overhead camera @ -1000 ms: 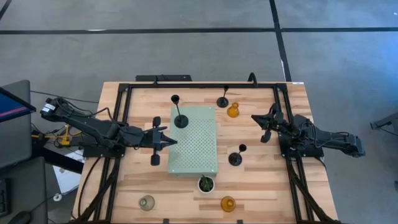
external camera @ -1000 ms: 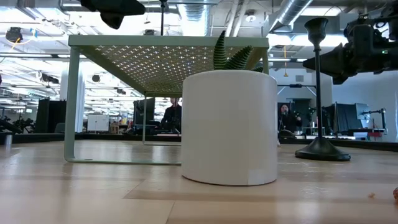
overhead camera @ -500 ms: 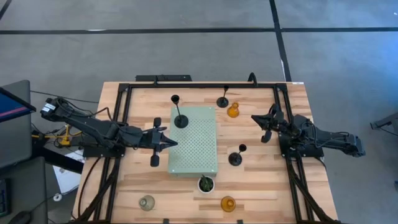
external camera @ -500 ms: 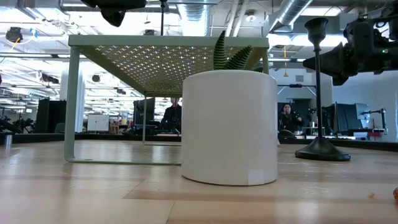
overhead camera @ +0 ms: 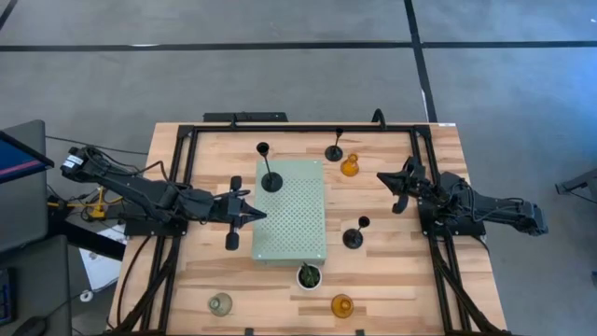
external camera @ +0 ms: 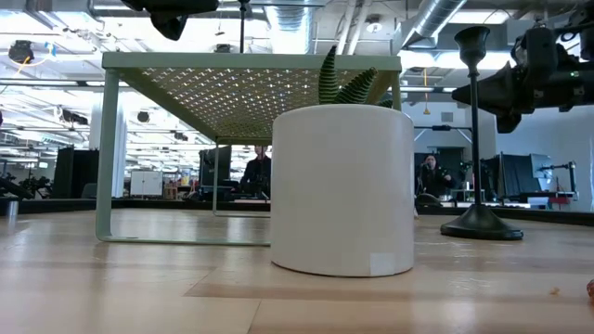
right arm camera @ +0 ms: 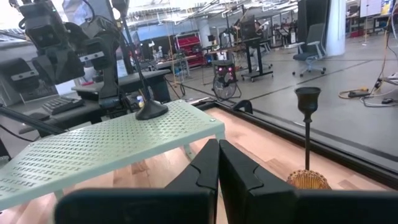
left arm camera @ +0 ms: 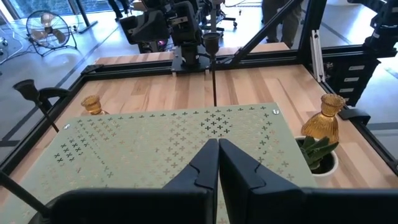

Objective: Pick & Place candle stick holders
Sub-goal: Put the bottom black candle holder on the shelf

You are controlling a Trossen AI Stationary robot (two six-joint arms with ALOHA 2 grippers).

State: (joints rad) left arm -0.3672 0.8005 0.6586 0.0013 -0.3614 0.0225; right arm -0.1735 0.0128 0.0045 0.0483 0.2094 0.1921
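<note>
Three black holders show in the high view. One [overhead camera: 270,180] stands by its round base on the pale green perforated board [overhead camera: 291,224]. One [overhead camera: 333,153] stands at the far side and one [overhead camera: 353,238] right of the board. Amber holders stand at the far side [overhead camera: 349,167] and near the near edge [overhead camera: 341,305]. A clear-grey one [overhead camera: 220,303] stands near left. My left gripper [overhead camera: 256,214] is shut and empty at the board's left edge, above the board [left arm camera: 217,148]. My right gripper [overhead camera: 382,178] is shut and empty right of the far amber holder [right arm camera: 217,147].
A small green plant in a pot [overhead camera: 309,275] stands on the table just near the board; in the low view its pot [external camera: 342,190] fills the middle. The board stands on legs [external camera: 104,158]. A black frame [overhead camera: 280,129] runs round the table top. People show in the room behind.
</note>
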